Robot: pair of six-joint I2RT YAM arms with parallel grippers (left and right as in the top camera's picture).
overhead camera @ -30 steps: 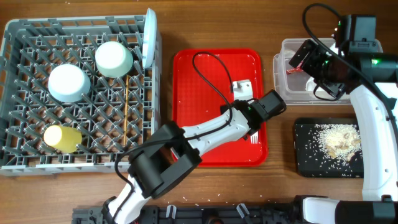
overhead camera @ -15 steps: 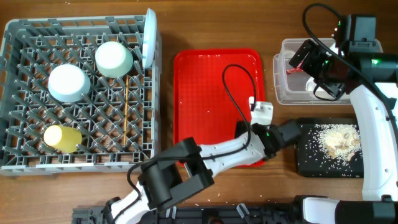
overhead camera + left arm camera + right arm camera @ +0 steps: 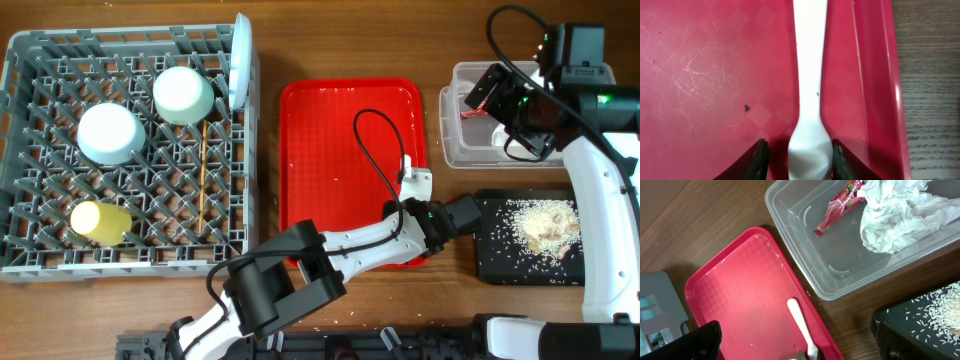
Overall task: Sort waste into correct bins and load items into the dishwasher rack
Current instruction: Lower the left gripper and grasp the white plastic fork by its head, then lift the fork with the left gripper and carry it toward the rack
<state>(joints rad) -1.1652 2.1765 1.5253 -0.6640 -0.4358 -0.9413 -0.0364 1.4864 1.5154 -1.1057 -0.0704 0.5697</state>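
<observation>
In the left wrist view the white fork (image 3: 810,100) lies on the red tray (image 3: 700,75) near its right rim. My left gripper (image 3: 800,156) straddles the fork's broad end. The right finger touches it and a narrow gap shows at the left finger. My right gripper (image 3: 490,92) hangs open and empty over the clear tub (image 3: 452,150). The tub holds the red wrapper (image 3: 842,202) and the white napkin (image 3: 895,215). Rice scraps (image 3: 545,225) lie on the black tray (image 3: 495,262). In the overhead view the left arm hides all but the tip of the fork's handle.
The grey rack (image 3: 20,60) at the left holds a whitish bowl (image 3: 110,133), a green bowl (image 3: 183,94), a yellow cup (image 3: 98,221), chopsticks (image 3: 203,180) and an upright pale blue plate (image 3: 240,60). A black cable (image 3: 375,150) loops over the red tray.
My left arm has swung right and nearer, to the red tray's near right corner. Its jaws have narrowed around the fork. The right arm has not moved.
</observation>
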